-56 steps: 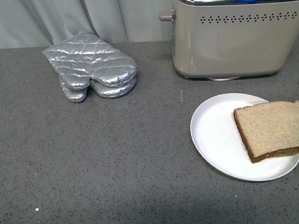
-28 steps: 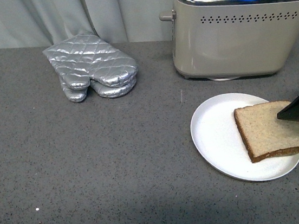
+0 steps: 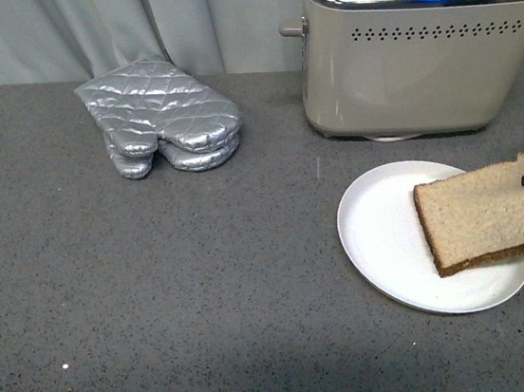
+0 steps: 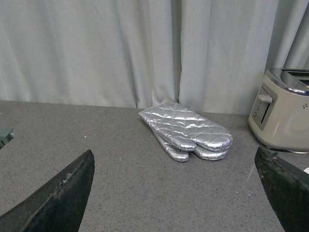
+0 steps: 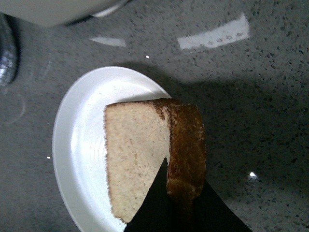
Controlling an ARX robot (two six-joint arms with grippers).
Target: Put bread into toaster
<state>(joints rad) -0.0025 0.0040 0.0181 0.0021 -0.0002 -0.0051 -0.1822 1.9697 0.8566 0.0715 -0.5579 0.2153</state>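
Because the right hand (image 5: 181,193) pinched the bread (image 3: 489,216) only by its crust edge, the soft slice could bend, tear or slip out during a lift, I judged; a tilted slice might also catch on a slot of the toaster (image 3: 409,73), standing beyond the plate (image 3: 382,239); the bread hung slanted over the plate's right half, its outer edge raised between the fingers; the left hand (image 4: 174,159) was spread, empty.

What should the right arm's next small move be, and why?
Probably raise it straight up: the right gripper is clamped on the bread at its crust edge, the slice tilts with its other end low over the plate, and the toaster has its slots on top.
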